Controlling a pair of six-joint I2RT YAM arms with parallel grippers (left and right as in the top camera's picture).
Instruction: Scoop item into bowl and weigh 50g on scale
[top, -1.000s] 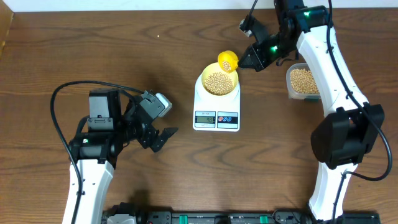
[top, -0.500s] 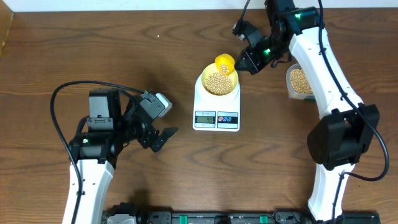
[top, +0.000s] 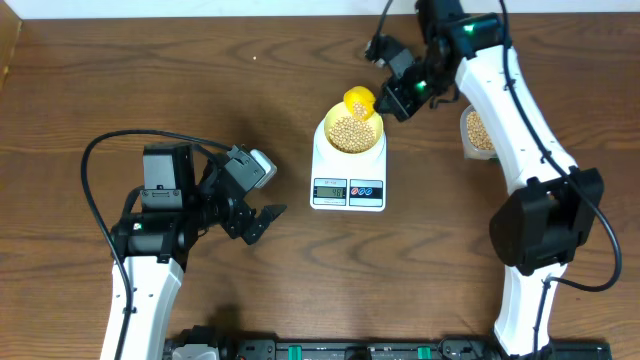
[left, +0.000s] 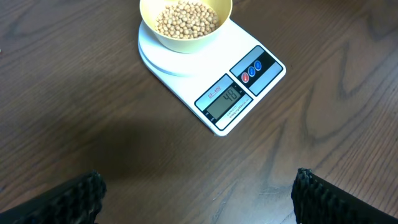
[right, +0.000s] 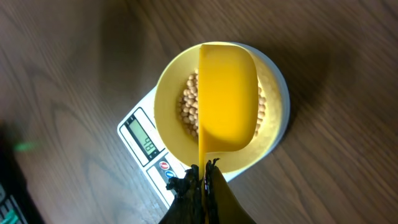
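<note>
Tipping too sharply risks overshooting 50 g: the right gripper (right: 202, 175) clamps the yellow scoop (right: 227, 93) over the pale bowl (right: 163, 99) of tan beans (left: 186, 17) on the scale (left: 193, 81), which reads 48. The left gripper (left: 196, 199) hangs open.

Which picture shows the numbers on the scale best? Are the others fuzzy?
Left wrist view: the screen of the scale is sharp and reads 48. Right wrist view: it is slanted and blurry. Overhead view: far too tiny to read.
</note>
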